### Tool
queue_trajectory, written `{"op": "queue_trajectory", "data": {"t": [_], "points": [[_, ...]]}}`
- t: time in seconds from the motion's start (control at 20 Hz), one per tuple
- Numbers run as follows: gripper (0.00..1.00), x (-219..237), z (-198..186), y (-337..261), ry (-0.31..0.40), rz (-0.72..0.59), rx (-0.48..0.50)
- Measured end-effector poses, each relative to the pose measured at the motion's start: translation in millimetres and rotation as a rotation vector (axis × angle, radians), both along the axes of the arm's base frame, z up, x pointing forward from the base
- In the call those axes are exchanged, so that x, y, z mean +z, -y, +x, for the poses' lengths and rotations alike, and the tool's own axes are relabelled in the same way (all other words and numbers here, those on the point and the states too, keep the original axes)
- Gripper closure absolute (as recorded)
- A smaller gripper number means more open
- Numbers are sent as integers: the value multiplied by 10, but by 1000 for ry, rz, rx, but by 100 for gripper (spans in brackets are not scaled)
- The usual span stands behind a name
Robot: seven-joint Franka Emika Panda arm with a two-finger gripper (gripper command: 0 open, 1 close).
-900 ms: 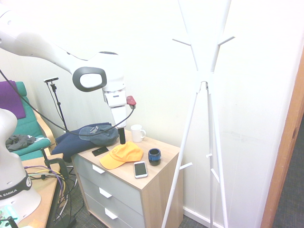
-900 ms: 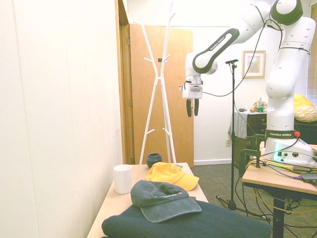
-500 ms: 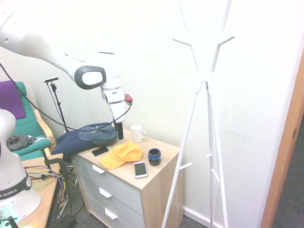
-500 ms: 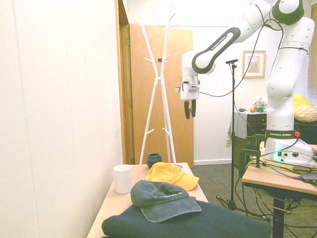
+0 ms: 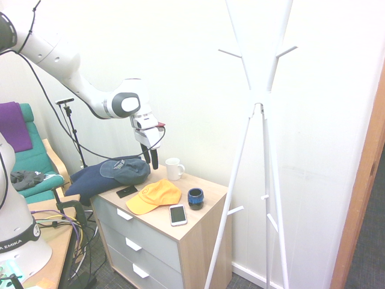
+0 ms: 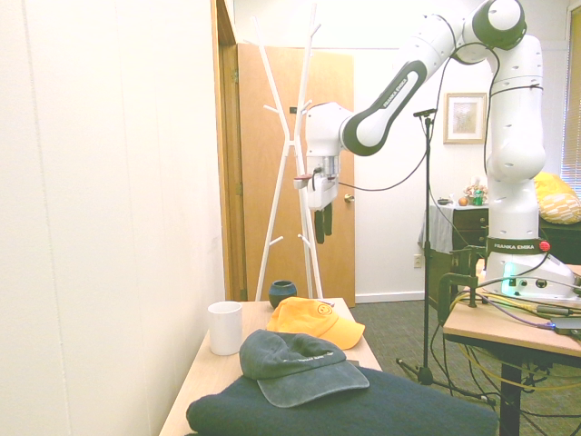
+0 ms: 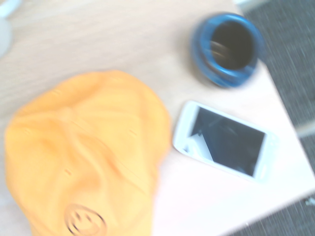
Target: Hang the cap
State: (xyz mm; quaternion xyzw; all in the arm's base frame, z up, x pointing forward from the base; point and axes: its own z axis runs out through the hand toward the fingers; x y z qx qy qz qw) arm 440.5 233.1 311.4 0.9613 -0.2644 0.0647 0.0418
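The cap (image 5: 155, 195) is bright yellow-orange and lies flat on the wooden cabinet top (image 5: 201, 223), between a dark cap and a blue pot. In the second exterior view the cap (image 6: 313, 320) sits behind the dark cap, and in the wrist view the cap (image 7: 83, 152) fills the left of the frame with a smiley print on it. My gripper (image 5: 150, 158) hangs in the air above the back of the cabinet, well above the cap, open and holding nothing. Seen from the other side, the gripper (image 6: 320, 223) points down.
A white coat stand (image 5: 258, 102) rises to the right of the cabinet by the wall. On the cabinet top are a white mug (image 5: 174, 168), a blue pot (image 5: 195, 197), a white phone (image 5: 177, 214) and a dark blue-grey cap (image 5: 123, 170) on a folded dark garment (image 5: 90, 180).
The arm has swung in toward the wall and over the cabinet, and the gripper now hangs above the cap. The fingers stayed open. Nothing on the cabinet moved.
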Motion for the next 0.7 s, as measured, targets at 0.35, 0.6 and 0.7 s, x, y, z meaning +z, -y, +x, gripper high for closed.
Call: {"op": "queue_trajectory", "data": {"t": [0.35,0.6,0.7], "points": [[0,-591,437,-607,-48,-8,64],[0,-982,496,-1044,-104,-41,111],[0,-1110,530,-1148,-113,-50,120]]}}
